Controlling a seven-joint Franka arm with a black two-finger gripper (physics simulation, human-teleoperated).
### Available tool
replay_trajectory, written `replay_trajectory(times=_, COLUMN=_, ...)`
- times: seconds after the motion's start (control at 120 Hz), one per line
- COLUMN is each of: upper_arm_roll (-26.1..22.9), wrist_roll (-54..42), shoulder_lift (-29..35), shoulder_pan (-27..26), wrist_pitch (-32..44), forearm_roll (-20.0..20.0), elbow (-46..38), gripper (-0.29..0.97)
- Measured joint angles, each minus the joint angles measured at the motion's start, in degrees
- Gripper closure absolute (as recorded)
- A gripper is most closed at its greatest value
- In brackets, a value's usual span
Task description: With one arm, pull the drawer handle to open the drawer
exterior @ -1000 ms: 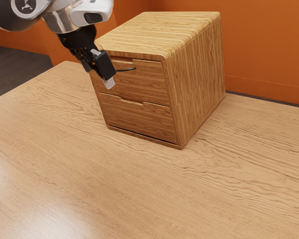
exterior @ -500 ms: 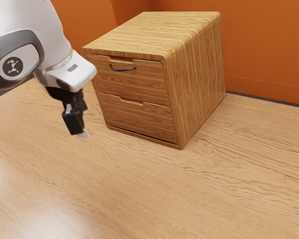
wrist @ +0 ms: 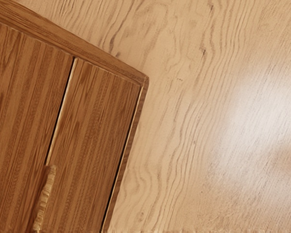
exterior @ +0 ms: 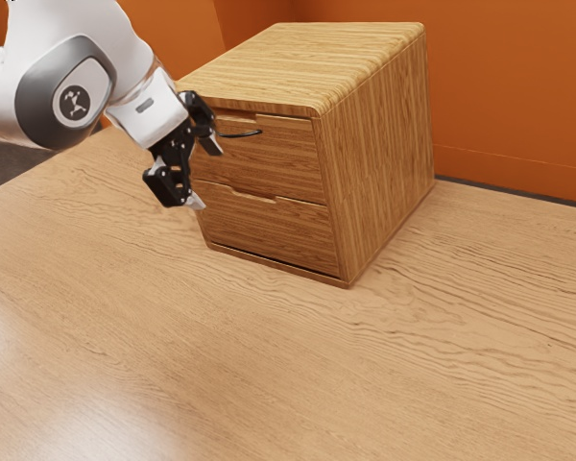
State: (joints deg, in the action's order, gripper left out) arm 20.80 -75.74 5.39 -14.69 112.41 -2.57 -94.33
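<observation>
A wooden cabinet (exterior: 365, 144) with two drawers stands on the table. The top drawer (exterior: 274, 158) carries a thin dark wire handle (exterior: 242, 134), and its front lies flush with the cabinet. My gripper (exterior: 206, 178) is open just off the cabinet's front corner on the exterior view's left. Its upper fingertip is close to the handle's near end, without touching it. Nothing lies between the fingers. The wrist view looks at the lower drawer front (wrist: 92, 155) and the seam between the two drawers.
The bottom drawer (exterior: 269, 226) has a notched top edge (wrist: 43, 199) and is flush as well. The wooden table (exterior: 317, 365) stretches wide in front of the cabinet. Orange walls (exterior: 518, 77) stand behind it.
From the handle my hand dropped down toward the table, then rose back to the cabinet front. The fingers now stand spread apart. The drawer has not moved.
</observation>
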Motion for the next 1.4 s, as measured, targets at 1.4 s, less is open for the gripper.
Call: replay_trajectory(times=1.4, upper_arm_roll=-15.12, wrist_roll=-21.83, shoulder_lift=-7.67, shoulder_pan=25.81, wrist_pitch=1.58, forearm_roll=8.82, elbow=7.71, gripper=0.00)
